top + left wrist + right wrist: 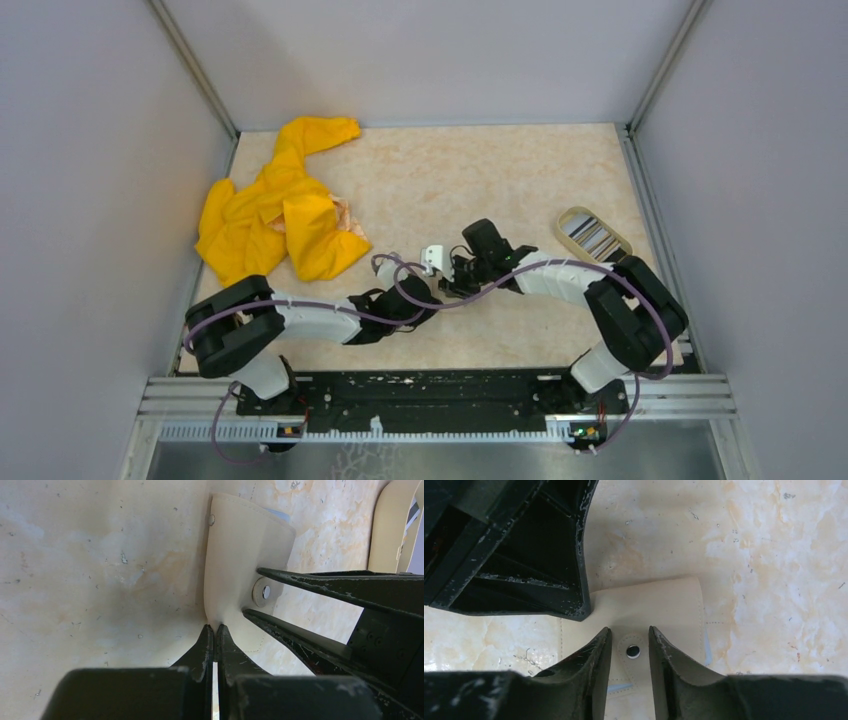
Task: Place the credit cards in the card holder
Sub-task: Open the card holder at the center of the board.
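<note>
The card holder (664, 605) lies near the middle of the counter (500, 170), a cream-tan folding wallet, partly lifted where the two arms meet over it. The left gripper (214, 628) is closed tight, its fingertips pinching the near edge of the holder's flap, which curves upward from that pinch. The right gripper (629, 629) comes in from the other side with its jaws partly apart. They straddle the small strap tab that carries a metal snap stud (632, 651), and a narrow strip of holder shows on either side of the tab, so the jaws do not appear to press on it. In the left wrist view the same two fingers reach in from the right, one above and one below the round snap. A thin pale blue edge peeks out along the holder's far side.

The credit cards (592, 237) sit well apart to the right, lying together in an oval cream-rimmed dish (384, 535). They show dark and silvery stripes, but any print on them is too small to read. A crumpled yellow garment (285, 215) lies at the far left of the counter.
</note>
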`<state>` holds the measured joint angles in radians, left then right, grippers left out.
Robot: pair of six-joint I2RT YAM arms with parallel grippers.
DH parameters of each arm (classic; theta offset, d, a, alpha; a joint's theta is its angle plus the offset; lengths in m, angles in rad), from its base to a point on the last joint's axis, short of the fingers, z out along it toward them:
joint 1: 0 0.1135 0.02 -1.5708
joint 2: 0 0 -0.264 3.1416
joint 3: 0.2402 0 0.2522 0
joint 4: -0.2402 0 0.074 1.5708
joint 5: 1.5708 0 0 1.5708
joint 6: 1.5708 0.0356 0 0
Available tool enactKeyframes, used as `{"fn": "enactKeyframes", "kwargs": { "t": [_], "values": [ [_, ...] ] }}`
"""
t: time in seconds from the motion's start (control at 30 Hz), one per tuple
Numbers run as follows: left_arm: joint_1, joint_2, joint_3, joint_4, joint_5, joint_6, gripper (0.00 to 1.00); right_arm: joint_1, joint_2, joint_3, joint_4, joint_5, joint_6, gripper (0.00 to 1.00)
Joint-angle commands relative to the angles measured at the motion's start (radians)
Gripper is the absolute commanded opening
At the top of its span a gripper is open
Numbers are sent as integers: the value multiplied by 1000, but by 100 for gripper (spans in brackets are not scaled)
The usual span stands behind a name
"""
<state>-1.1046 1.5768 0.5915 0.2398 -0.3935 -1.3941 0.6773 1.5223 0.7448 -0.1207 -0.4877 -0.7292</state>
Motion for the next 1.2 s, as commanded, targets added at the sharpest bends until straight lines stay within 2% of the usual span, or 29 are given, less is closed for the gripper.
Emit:
{"fn": "enactKeyframes", "kwargs": {
  "t": [0.0,0.1,0.3,0.67,0.87,0.9,0.93,0.97,1.0,1.07,1.17],
  "values": [
    [-17,-6,-5,-35,-9,-1,0,6,33,56,-36,78,-26,30],
    [-17,-23,-13,-44,-26,-1,0,6,34,63,-66,96,-40,25],
    [-17,-25,-14,-67,-38,-14,0,-9,4,80,-103,83,-50,0],
    [-16,-9,-10,-78,-45,-24,0,-99,-102,67,-109,-8,-34,0],
    [-15,-13,-11,-19,-30,36,2,-225,-160,65,-72,-195,95,0],
    [-16,-16,-10,-5,-30,60,12,-244,-172,60,-59,-231,121,0],
    [-16,-23,-10,0,-30,82,29,-261,-182,53,-43,-260,142,0],
    [-15,-30,-13,9,-26,115,51,-273,-195,46,-26,-283,169,0],
    [-14,-41,-19,30,-17,158,62,-287,-206,37,-8,-302,193,0],
    [-12,-69,-33,59,4,238,78,-309,-217,28,16,-339,229,0],
    [-9,-123,-92,172,70,379,93,-332,-217,25,29,-387,258,0]
  ]
}}
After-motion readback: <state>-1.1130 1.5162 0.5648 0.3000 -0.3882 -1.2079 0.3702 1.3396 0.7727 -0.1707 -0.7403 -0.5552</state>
